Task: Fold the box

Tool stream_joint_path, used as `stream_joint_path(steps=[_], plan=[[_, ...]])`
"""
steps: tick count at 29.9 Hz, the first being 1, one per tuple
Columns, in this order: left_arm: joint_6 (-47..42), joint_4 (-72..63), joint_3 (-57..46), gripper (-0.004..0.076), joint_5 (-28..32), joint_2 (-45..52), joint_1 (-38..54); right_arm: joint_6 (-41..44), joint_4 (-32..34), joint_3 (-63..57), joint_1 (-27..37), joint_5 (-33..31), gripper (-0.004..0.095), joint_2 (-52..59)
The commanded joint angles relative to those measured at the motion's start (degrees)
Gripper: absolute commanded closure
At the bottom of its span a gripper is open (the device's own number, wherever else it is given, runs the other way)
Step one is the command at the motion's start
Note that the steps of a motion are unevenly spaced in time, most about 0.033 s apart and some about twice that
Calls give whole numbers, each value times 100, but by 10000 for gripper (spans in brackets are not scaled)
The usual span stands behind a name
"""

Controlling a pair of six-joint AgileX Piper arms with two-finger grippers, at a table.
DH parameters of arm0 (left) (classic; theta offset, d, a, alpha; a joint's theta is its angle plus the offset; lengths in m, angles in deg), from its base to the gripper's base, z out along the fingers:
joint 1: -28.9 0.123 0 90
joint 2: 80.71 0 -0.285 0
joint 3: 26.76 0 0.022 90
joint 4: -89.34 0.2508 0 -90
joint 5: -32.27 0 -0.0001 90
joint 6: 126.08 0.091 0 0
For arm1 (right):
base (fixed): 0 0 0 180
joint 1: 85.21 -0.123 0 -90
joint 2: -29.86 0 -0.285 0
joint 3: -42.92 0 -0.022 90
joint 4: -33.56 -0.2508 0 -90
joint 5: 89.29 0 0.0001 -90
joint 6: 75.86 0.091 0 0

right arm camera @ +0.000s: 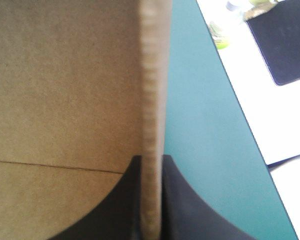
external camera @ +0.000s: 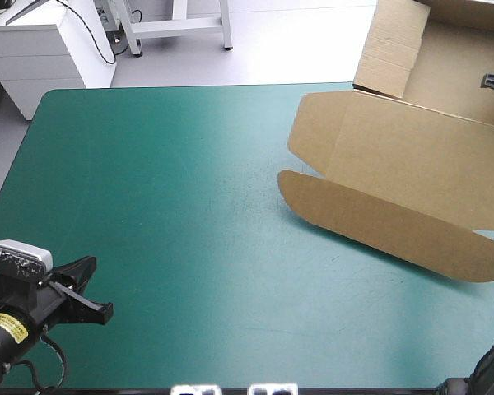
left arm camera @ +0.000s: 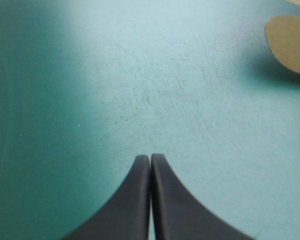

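The brown box (external camera: 395, 156) is partly folded open on the right half of the table, its long rounded flap (external camera: 379, 222) toward me. In the right wrist view my right gripper (right arm camera: 151, 160) is shut on an upright edge of the box (right arm camera: 152, 100), with the broad panel (right arm camera: 65, 90) beside it. In the high view that gripper is almost wholly past the picture's right edge. My left gripper (external camera: 101, 306) hovers over the near left corner, far from the box, and its fingers meet in an arch (left arm camera: 150, 157). A rounded flap tip (left arm camera: 290, 42) shows far ahead of it.
The box's open far part shows at the table's far right corner. The teal-green cover (external camera: 165, 206) stretches bare between my left gripper and the box. The table's right edge (right arm camera: 230, 100) runs close beside my right gripper.
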Motion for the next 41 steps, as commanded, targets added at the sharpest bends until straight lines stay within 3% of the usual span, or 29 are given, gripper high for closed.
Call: stream_joint_path(steps=[1,8,11,15,20,23,30,33,39,41], plan=[[-21,20,141,732,388,-35,-14,-15,-112,171,288,-18,927,13],[-21,30,118,732,365,-35,-14,-167,132,171,489,-18,915,-586],[-21,30,118,732,352,-35,-14,-167,141,171,531,-18,858,-793],[-21,30,118,732,352,-46,-14,-167,141,122,531,-27,633,-964],[-21,30,118,732,349,-46,-14,-331,202,-108,589,-27,257,-1027],[-21,30,118,732,349,-46,-14,-178,81,-180,608,-27,176,-916],[67,30,118,732,339,-55,-14,-312,-143,-174,634,-27,236,115],[67,13,118,732,339,-55,-14,-492,-689,-174,634,-27,403,707],[67,13,118,732,339,-55,-14,-1293,-2623,-331,527,-27,933,1618],[67,-14,118,732,339,-55,-14,-1357,-2701,-451,354,-27,914,1884]])
